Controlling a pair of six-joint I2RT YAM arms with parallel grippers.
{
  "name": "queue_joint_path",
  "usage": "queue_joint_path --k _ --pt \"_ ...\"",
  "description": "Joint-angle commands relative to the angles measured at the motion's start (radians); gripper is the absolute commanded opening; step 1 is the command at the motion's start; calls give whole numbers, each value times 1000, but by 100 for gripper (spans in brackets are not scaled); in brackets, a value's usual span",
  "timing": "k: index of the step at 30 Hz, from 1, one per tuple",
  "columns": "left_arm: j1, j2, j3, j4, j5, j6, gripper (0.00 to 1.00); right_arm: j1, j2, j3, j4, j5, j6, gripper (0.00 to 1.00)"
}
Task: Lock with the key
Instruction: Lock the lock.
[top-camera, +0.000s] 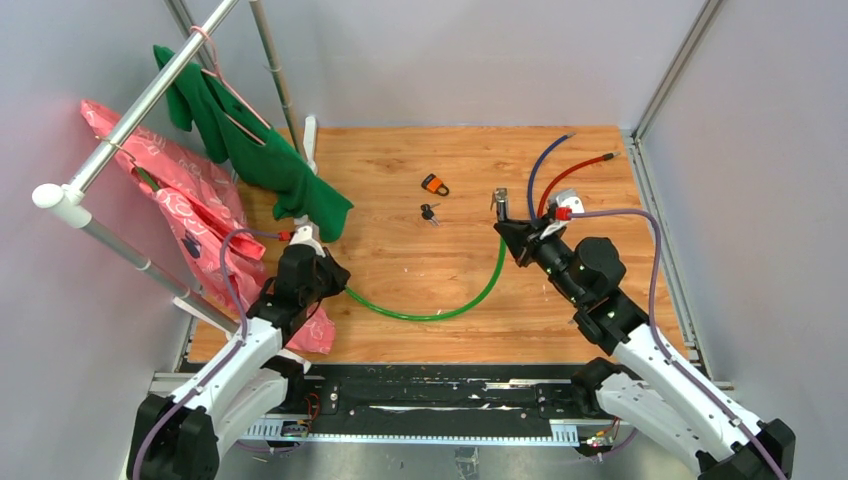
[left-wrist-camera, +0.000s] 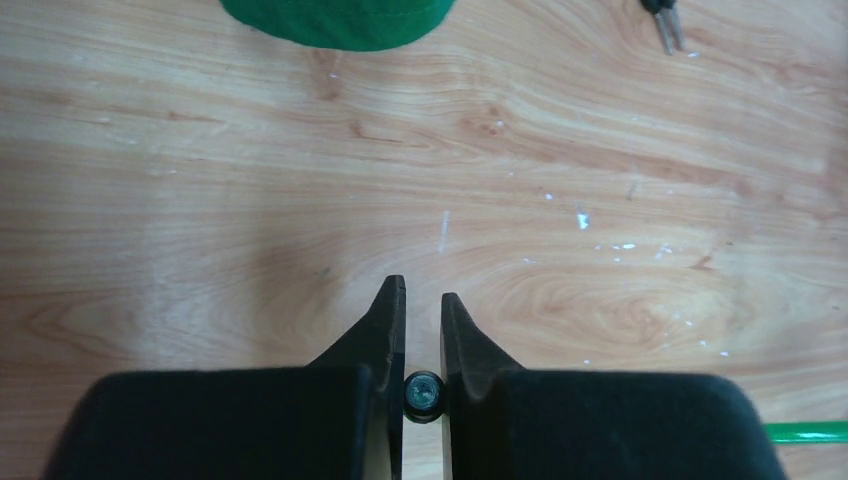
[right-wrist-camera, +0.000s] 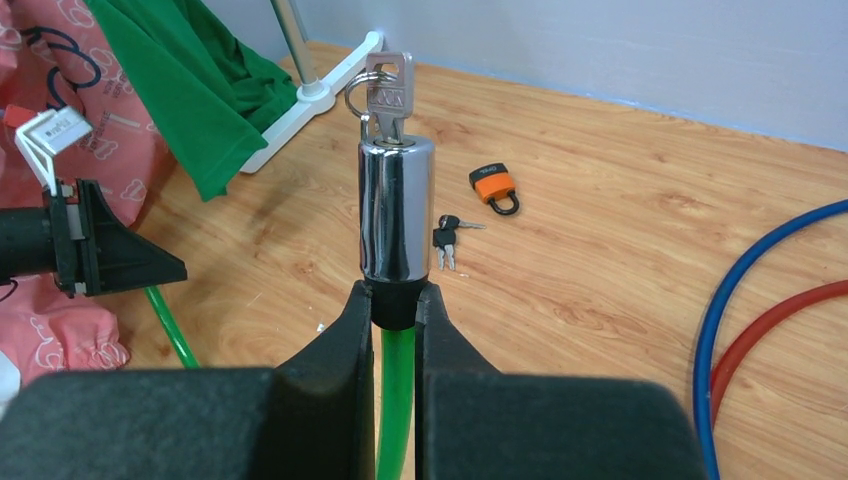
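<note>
A green cable lock (top-camera: 440, 310) curves across the wooden table. Its chrome lock cylinder (right-wrist-camera: 396, 210) stands upright with a silver key (right-wrist-camera: 388, 90) in its top. My right gripper (right-wrist-camera: 392, 295) is shut on the black collar just below the cylinder (top-camera: 498, 203). My left gripper (left-wrist-camera: 423, 295) is shut on the cable's other end (left-wrist-camera: 423, 393), which shows as a dark round tip deep between the jaws. In the top view the left gripper (top-camera: 335, 275) sits at the left end of the cable, well apart from the cylinder.
An orange padlock (top-camera: 434, 184) and a small bunch of spare keys (top-camera: 429, 212) lie at the table's middle back. Blue (right-wrist-camera: 730, 300) and red (right-wrist-camera: 780, 320) cables lie at the right. A green garment (top-camera: 260, 150) and a pink bag (top-camera: 190, 215) hang on the rack at the left.
</note>
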Motion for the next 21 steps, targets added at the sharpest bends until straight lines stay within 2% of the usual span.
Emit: queue_joint_path --k 1,6,11,15,17,21 --pt "3 -27 28 -27 129 32 0 -14 28 -20 41 -52 31 0" --pt "-8 -47 131 -54 230 174 0 13 153 5 95 -284 3 0" --pt "-114 -48 289 -147 420 402 0 59 314 40 253 -492 -16 0" --pt "-195 -41 390 -291 508 556 0 60 444 114 229 -582 -91 0" --pt "-204 -22 427 -361 496 562 0 68 527 174 124 -550 -92 0" --pt "-204 -1 428 -406 380 424 0 72 638 250 -64 -394 3 0"
